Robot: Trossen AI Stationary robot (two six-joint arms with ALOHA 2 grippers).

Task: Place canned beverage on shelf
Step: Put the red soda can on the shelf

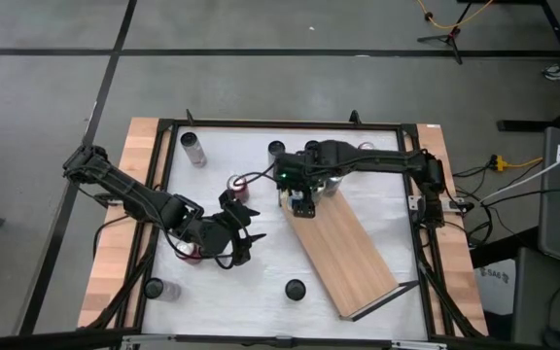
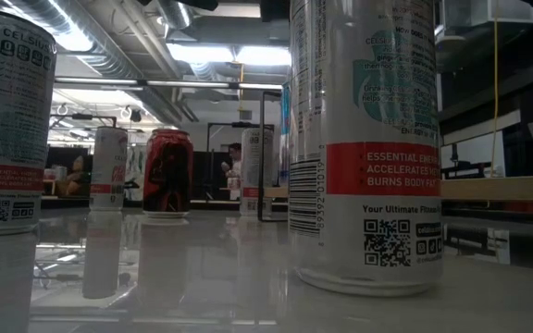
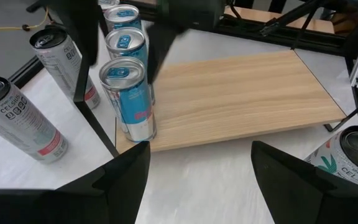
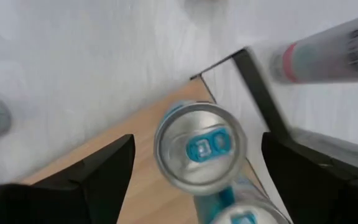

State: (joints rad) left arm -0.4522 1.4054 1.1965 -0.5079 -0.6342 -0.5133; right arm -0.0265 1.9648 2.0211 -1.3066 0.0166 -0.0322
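The shelf (image 1: 343, 248) is a light-wood board lying aslant on the white table, with black wire rails at its short ends. Three blue cans stand upright in a row on its far end (image 3: 129, 102). My right gripper (image 1: 299, 197) hangs over that end, open. In the right wrist view its fingers (image 4: 107, 177) stand on either side of one blue can's top (image 4: 201, 152) with a gap on each side. My left gripper (image 1: 239, 241) is open and empty (image 3: 201, 168), high over the table to the left of the shelf.
Silver cans stand on the table at the far left (image 1: 194, 148), far middle (image 1: 277, 151), near left (image 1: 154, 289) and near middle (image 1: 295, 289). A red can (image 1: 236, 185) stands by the shelf's far end. A black frame (image 1: 290, 124) rims the table.
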